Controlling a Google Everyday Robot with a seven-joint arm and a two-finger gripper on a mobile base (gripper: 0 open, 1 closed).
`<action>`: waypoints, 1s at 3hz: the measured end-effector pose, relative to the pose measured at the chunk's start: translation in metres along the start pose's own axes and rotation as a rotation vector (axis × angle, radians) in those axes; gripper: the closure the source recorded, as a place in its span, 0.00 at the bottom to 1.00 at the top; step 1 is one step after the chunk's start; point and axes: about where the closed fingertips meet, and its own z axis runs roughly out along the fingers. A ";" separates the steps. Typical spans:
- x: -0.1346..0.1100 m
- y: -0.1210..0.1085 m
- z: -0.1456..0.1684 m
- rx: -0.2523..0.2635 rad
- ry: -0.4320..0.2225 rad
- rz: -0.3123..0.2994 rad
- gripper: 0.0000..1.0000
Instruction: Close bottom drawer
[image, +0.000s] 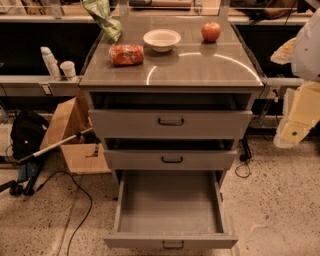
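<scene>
The grey cabinet (170, 70) has three drawers. The bottom drawer (170, 205) is pulled far out toward me. Its plain grey box is empty, and its shallow front panel with a small black loop handle (173, 244) sits at the lower edge of the view. Above it, the middle drawer (170, 159) and the top drawer (170, 123) each stand out a little. My arm comes in at the right edge, and its cream-coloured gripper (296, 125) hangs beside the cabinet higher than the cabinet top. It is well above and to the right of the bottom drawer and touches nothing.
On the cabinet top lie a green bag (104, 17), a red packet (126, 54), a white bowl (161, 39) and a red apple (211, 31). A cardboard box (75, 137), a black backpack (27, 135) and a floor cable (82, 200) are at the left.
</scene>
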 end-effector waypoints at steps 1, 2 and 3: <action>0.000 0.000 0.000 0.000 0.000 0.000 0.00; 0.004 0.004 0.004 0.016 -0.042 0.015 0.00; 0.013 0.007 0.015 0.012 -0.087 0.039 0.00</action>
